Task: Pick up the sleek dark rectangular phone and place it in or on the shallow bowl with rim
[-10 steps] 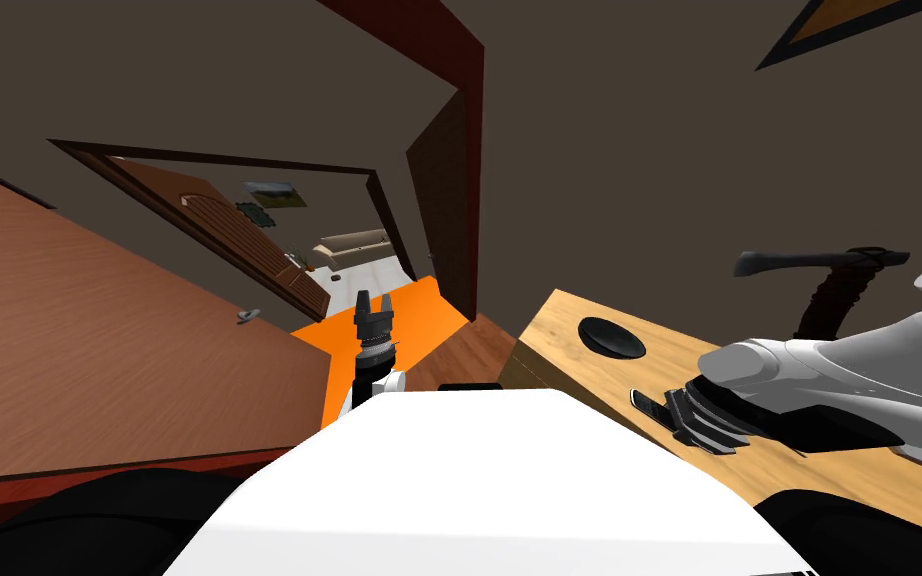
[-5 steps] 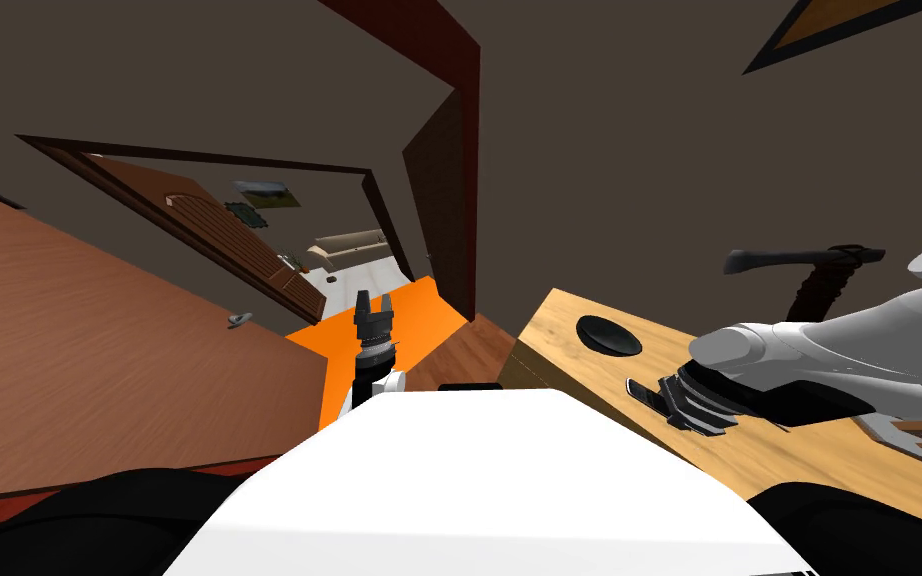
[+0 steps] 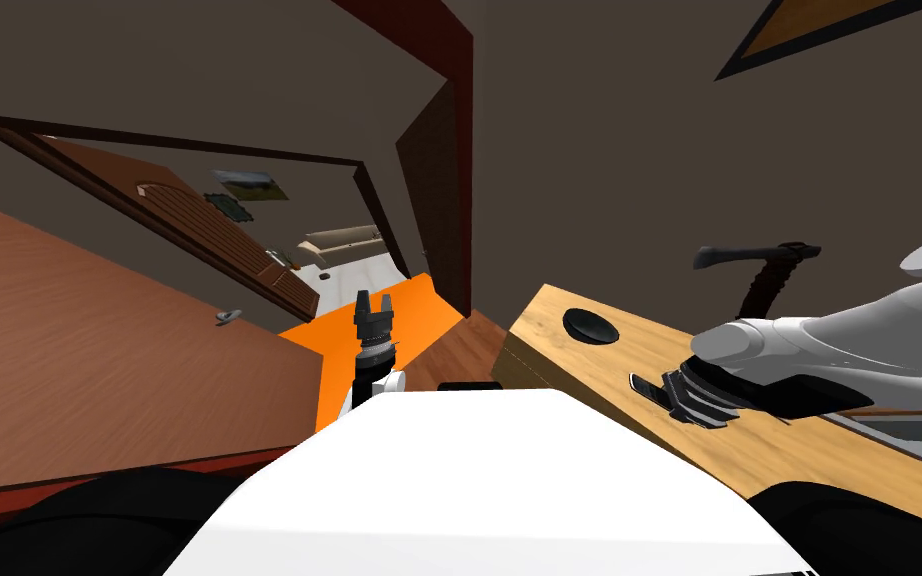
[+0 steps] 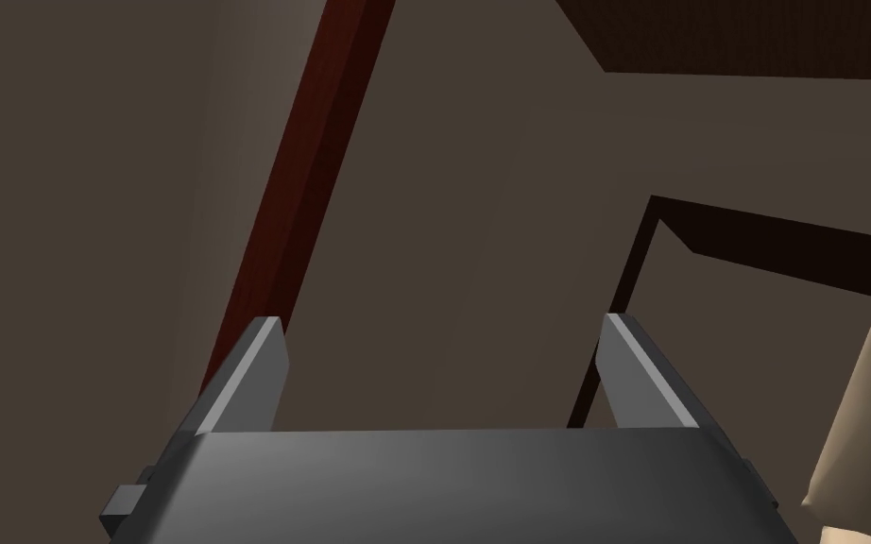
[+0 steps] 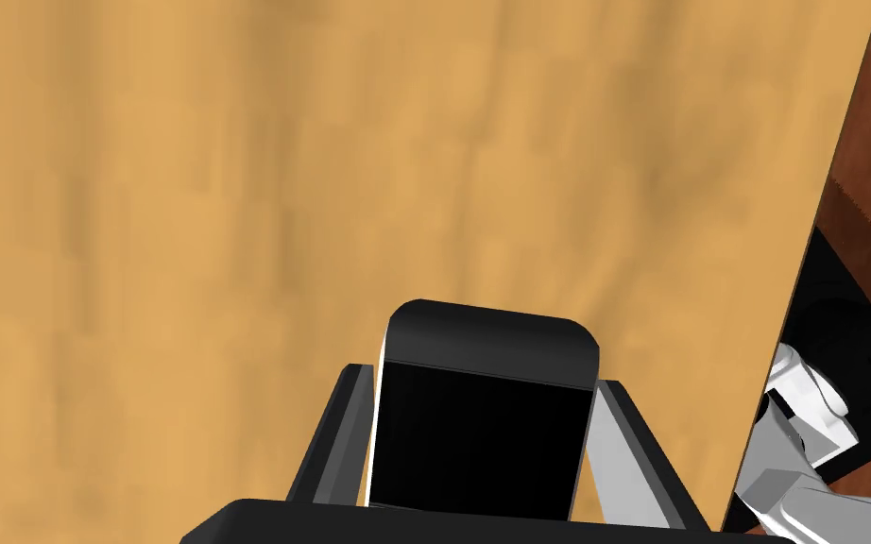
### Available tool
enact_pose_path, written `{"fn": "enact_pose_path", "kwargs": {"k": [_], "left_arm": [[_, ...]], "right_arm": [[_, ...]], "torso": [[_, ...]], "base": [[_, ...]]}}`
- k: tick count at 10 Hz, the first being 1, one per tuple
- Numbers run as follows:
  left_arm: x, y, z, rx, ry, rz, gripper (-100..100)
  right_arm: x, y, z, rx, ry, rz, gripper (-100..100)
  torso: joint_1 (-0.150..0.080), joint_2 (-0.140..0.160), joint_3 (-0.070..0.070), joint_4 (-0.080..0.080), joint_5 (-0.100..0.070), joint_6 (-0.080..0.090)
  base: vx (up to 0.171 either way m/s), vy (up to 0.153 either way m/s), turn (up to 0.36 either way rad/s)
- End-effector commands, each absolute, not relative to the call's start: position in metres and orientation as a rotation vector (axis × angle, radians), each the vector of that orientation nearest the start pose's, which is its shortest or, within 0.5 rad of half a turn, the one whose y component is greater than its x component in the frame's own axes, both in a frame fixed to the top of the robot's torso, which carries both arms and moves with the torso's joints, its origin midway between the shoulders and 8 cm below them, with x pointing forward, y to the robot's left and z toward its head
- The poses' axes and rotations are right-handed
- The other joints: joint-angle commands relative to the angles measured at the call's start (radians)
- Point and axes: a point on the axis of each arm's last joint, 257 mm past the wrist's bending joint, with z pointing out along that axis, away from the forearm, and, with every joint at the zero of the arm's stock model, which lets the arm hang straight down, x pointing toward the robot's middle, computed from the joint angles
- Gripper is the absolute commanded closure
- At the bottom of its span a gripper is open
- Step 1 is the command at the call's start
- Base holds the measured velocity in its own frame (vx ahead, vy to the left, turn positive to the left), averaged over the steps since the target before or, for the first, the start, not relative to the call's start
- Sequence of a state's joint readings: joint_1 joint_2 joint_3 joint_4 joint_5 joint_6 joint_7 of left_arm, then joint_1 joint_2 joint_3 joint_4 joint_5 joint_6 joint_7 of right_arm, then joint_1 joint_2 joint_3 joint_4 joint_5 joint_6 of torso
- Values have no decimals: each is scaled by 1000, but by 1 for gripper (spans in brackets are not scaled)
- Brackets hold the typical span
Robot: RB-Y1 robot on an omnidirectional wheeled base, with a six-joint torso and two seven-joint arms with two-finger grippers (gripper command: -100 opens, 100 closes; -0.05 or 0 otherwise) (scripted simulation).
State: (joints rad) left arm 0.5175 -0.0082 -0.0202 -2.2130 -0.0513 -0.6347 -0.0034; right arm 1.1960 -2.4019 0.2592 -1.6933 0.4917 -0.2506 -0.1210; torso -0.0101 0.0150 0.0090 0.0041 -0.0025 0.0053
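1. Gripping the dark phone in the right gripper: fingers clamped on its two long sides, black face toward the wrist camera, rounded end sticking out just past the fingertips.
2. Same grip from the head view: phone as a thin dark slab poking out of the right gripper, lying roughly level with the table top.
3. Directly under the fingers and phone: light wood table. Cannot tell whether touching it or held just above.
4. Table edge close beside the light grey finger, red-brown floor past it.
5. Ahead of the right fingertips and a little to one side: shallow dark round bowl on the same table, near its end. Clearly apart from the phone, nothing between them.
6. Behind the right arm, on the side away from the fingertips: dark hammer-like tool, head up on a long handle. Support not readable.
7. Left gripper low in front of the torso, well apart from the table, pointing away over an orange floor patch.
8. Left gripper from the wrist view: fingers spread wide, nothing between them.
9. Further off to the outer side of the left fingers: brown door with a small grey handle.
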Motion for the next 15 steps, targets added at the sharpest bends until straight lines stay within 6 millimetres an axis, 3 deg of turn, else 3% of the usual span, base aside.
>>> {"fn": "enact_pose_path", "kwargs": {"k": [1,4,5,8,9,13,15], "left_arm": [[334,266,14,-589,603,-1297,0],[334,266,14,-589,603,-1297,0],[334,266,14,-589,603,-1297,0],[334,266,14,-589,603,-1297,0],[334,266,14,-589,603,-1297,0],[334,266,14,-589,603,-1297,0],[334,266,14,-589,603,-1297,0]], "right_arm": [[139,-628,-292,-1302,3044,-294,100],[180,-641,-277,-1239,3003,-383,100],[205,-643,-268,-1203,2972,-415,100],[245,-642,-252,-1151,2917,-449,100],[270,-639,-241,-1118,2880,-463,100],[325,-628,-210,-1052,2794,-470,100],[333,-624,-202,-1044,2785,-454,100]], "torso": [[0,0,0,0,0,0],[1,1,1,1,1,0],[2,0,1,2,1,-1],[8,-4,-1,1,2,-1],[10,-5,-2,1,3,-1],[10,-6,-2,1,3,-2],[11,-6,-3,0,3,-3]], "base": [[-158,-121,-79],[-148,-128,-80],[-152,-98,-55],[-82,-66,-36],[-67,-46,-33],[-62,-64,4],[-47,-50,63]]}}
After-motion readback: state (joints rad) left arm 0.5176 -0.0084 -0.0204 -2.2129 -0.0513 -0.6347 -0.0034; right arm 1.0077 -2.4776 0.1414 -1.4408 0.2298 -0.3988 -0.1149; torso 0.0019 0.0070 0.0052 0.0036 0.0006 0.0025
